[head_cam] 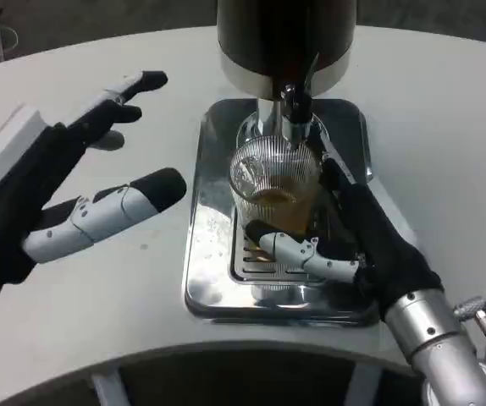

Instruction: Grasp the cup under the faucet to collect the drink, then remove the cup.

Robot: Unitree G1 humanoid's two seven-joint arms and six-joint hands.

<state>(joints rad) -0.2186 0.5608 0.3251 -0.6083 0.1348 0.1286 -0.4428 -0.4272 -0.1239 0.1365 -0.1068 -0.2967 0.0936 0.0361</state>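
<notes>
A clear ribbed glass cup stands on the drip tray under the faucet of a dark drink dispenser. Amber drink fills its lower part. My right hand wraps around the cup from the right, with one white finger curled along its near base and dark fingers along its right side. My left hand hovers to the left of the tray, fingers spread, holding nothing.
The shiny metal drip tray with a slotted grille sits on the white round table. The table's near edge curves just below the tray. A white object lies at the far left edge.
</notes>
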